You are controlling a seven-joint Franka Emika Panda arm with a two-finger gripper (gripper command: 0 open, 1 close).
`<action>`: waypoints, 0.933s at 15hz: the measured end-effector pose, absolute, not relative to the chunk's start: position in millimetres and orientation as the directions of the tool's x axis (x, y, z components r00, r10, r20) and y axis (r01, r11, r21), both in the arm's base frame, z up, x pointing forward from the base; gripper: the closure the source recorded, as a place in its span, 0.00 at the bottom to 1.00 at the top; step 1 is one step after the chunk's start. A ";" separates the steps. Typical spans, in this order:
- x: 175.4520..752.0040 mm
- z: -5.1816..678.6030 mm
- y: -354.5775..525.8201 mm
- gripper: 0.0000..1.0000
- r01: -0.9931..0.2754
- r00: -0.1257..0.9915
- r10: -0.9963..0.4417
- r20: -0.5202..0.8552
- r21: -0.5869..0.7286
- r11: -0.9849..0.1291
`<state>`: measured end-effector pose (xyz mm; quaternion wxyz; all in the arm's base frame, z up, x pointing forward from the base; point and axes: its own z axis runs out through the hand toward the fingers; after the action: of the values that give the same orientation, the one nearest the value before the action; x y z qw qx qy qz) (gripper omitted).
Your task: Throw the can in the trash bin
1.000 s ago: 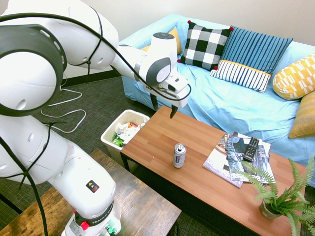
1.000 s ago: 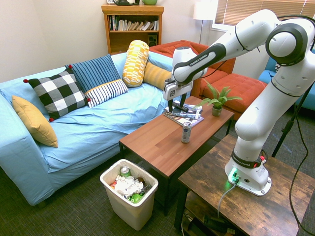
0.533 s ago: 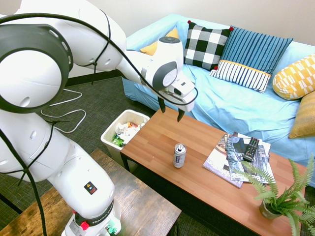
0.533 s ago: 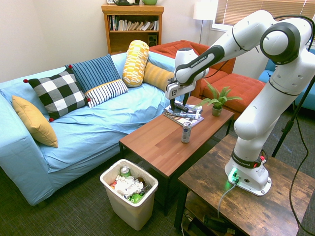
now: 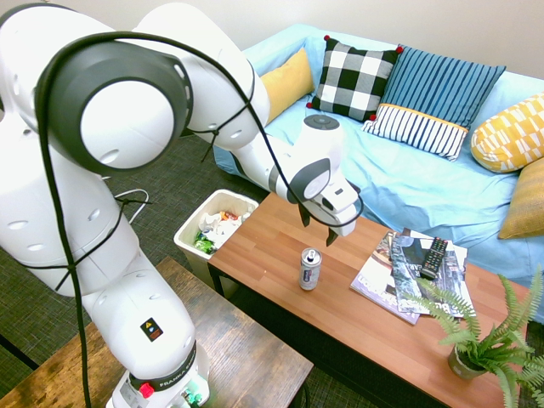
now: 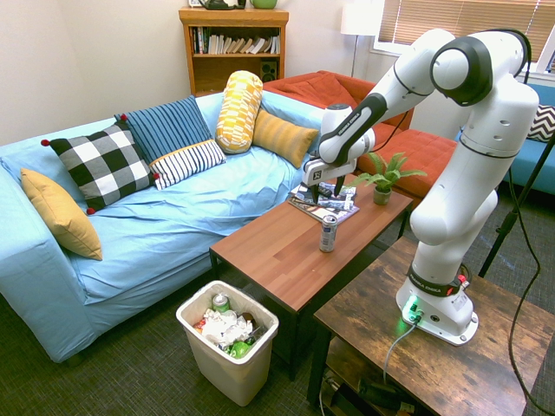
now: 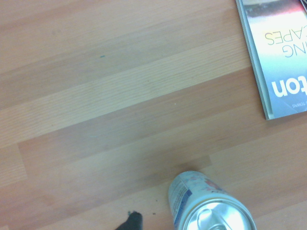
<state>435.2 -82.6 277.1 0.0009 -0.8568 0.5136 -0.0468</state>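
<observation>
The gripper (image 5: 317, 228), jaws wide, hung just above the can (image 5: 310, 269), which stood upright mid-worktop (image 5: 340, 297). It needed centring, then lowering around the can; bin (image 5: 214, 230) at nine o'clock.

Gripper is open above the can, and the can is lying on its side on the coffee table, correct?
Not quite. The can stands upright on the coffee table, pull-tab up, as the first exterior view shows. The gripper is open above it.
</observation>
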 end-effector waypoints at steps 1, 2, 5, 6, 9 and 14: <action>435.1 268.0 -86.1 0.00 -0.884 0.462 -0.884 0.070 -0.051 -0.466; 435.2 260.9 -88.7 0.00 -0.886 0.458 -0.887 0.062 -0.055 -0.461; 436.5 251.9 -89.3 0.00 -0.886 0.456 -0.888 0.051 -0.070 -0.459; 436.9 251.1 -87.7 0.00 -0.885 0.457 -0.888 0.048 -0.073 -0.460; 437.5 248.9 -83.9 0.00 -0.882 0.464 -0.885 0.045 -0.072 -0.466; 436.3 234.8 -90.8 0.00 -0.889 0.451 -0.891 0.047 -0.067 -0.453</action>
<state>436.3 -90.8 234.8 0.0165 -0.8516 0.5225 -0.0376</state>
